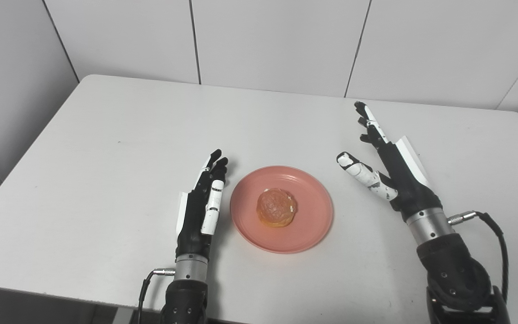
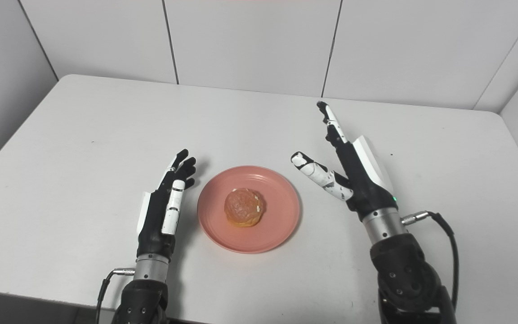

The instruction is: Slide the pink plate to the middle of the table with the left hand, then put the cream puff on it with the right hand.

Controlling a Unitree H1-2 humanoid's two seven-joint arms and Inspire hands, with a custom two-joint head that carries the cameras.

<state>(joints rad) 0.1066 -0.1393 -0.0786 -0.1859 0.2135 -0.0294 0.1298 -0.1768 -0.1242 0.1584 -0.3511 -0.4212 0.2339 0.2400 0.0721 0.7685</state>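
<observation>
A pink plate (image 1: 308,225) lies near the middle of the white table, toward its front. A golden-brown cream puff (image 1: 277,207) sits on the plate's centre. My left hand (image 1: 203,204) rests just left of the plate, fingers straight and pointing away from me, open and holding nothing. To the right of the plate my right hand (image 1: 387,166) is raised a little above the table, open, with fingers stretched up and the thumb pointing toward the plate. Neither hand touches the plate or the puff.
The white table (image 1: 106,157) stretches wide around the plate, with rounded far corners. Grey panelled walls stand close behind and at both sides. A cable (image 1: 493,234) loops out from my right wrist.
</observation>
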